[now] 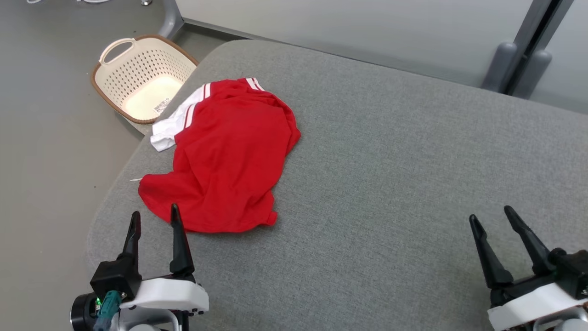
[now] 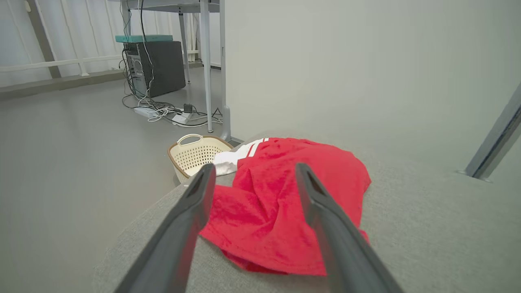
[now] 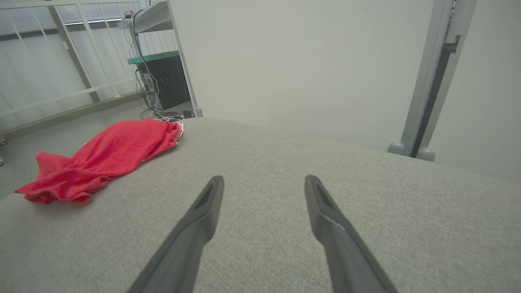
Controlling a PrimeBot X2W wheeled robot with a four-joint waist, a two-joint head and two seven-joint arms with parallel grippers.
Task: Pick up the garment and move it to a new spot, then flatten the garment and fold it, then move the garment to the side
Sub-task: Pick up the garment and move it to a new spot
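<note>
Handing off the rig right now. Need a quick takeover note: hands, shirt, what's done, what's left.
Left hand: open, empty, at the near edge of the red shirt; not touching it.
Right hand: open, empty, over the bare grey padded surface, well away from the shirt.
Shirt: crumpled in a heap near the surface's left edge, beside the cream basket, which stands lower, off the surface.
Done: nothing yet, judging by how it lies.
Left: pick up and move to a new spot, flatten, fold, move aside.
</note>
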